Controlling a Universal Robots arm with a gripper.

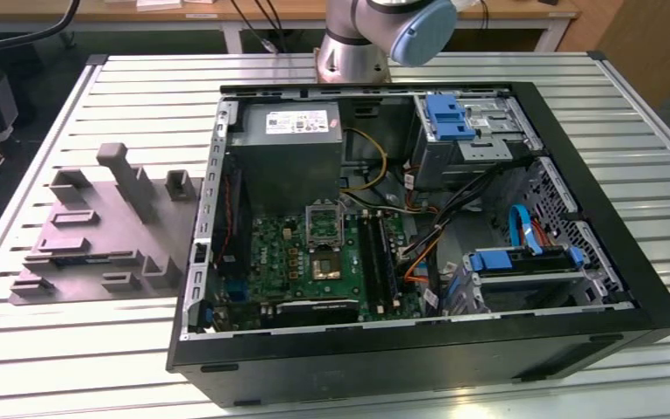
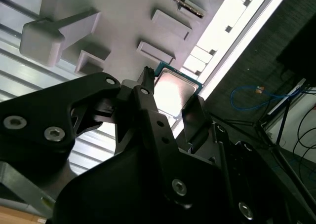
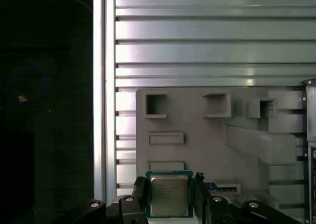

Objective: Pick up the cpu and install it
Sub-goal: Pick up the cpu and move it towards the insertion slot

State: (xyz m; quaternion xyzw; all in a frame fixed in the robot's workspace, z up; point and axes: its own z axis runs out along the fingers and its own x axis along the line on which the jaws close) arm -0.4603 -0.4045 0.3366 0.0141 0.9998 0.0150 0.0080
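Gripper (image 3: 169, 180) is clamping the cpu (image 3: 169, 196) between its fingers, and I'm seeing the grey plastic tray (image 3: 197, 128) lying just beyond them.

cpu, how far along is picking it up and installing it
Done: the cpu sits gripped between the fingers and seems lifted clear of the tray. In hand: it hangs above the tray's edge and the slatted table. Left: the install; the cpu is not yet at the motherboard in the case.
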